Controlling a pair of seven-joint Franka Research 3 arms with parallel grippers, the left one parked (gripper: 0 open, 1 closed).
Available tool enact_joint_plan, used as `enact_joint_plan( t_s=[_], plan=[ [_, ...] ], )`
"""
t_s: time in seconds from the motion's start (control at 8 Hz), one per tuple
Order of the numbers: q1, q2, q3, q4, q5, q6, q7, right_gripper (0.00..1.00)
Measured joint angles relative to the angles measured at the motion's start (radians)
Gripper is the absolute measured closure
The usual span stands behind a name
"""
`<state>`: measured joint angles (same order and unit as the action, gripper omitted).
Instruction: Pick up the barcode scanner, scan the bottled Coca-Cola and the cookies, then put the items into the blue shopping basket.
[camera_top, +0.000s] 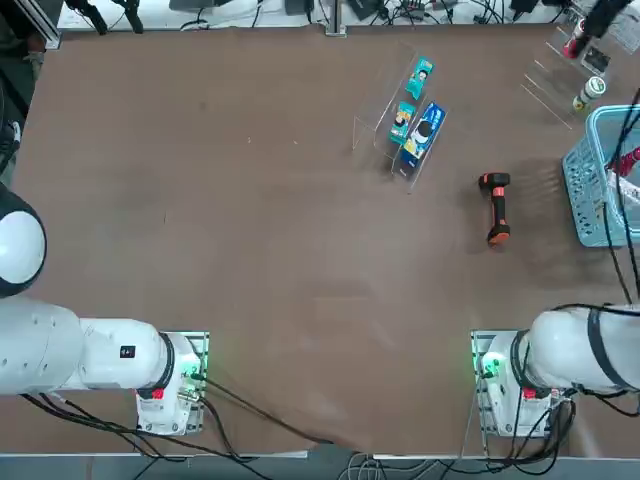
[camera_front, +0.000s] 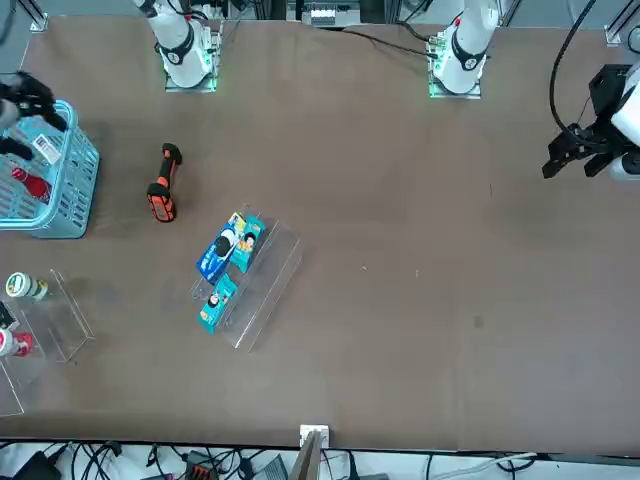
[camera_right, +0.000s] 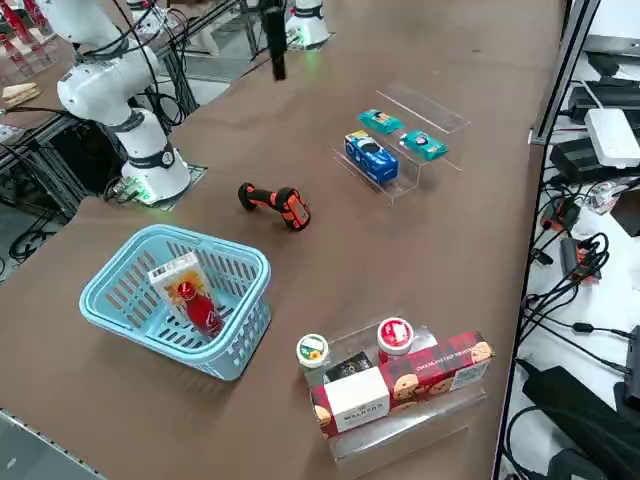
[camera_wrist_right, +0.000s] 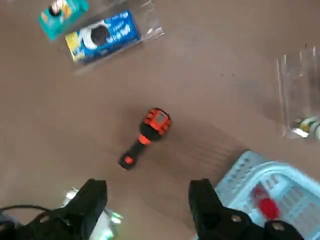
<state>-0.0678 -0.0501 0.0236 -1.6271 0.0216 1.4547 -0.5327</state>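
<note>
Your right gripper (camera_wrist_right: 147, 205) hangs high above the table with its fingers (camera_wrist_right: 90, 200) spread wide and nothing between them. Below it the barcode scanner (camera_wrist_right: 145, 137) lies on its side on the bare table (camera_top: 250, 250), between the clear stand of small packets (camera_top: 405, 125) and the blue shopping basket (camera_right: 120, 300), apart from both.

The basket sits at the table's right edge, near the far right corner. Inside it you can see the bottled Coca-Cola (camera_right: 198, 305) lying down, with the cookies (camera_right: 172, 272), a white box, resting against it.

Judging from that, both goods are already in the basket and the scanner is set down, so the task looks complete or nearly so. Whether each item was scanned you cannot tell from here. A second clear stand (camera_right: 400, 400) near the basket holds other goods, not part of your job.
</note>
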Motion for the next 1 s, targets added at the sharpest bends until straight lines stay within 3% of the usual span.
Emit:
enact_joint_plan(
  t_s=[0.38,1.0],
  plan=[
    [0.134,-0.005,0.004,0.001,-0.016,-0.009,0.47,0.0],
    [0.153,0.021,0.001,0.064,-0.048,0.006,0.631,0.0]
  ],
)
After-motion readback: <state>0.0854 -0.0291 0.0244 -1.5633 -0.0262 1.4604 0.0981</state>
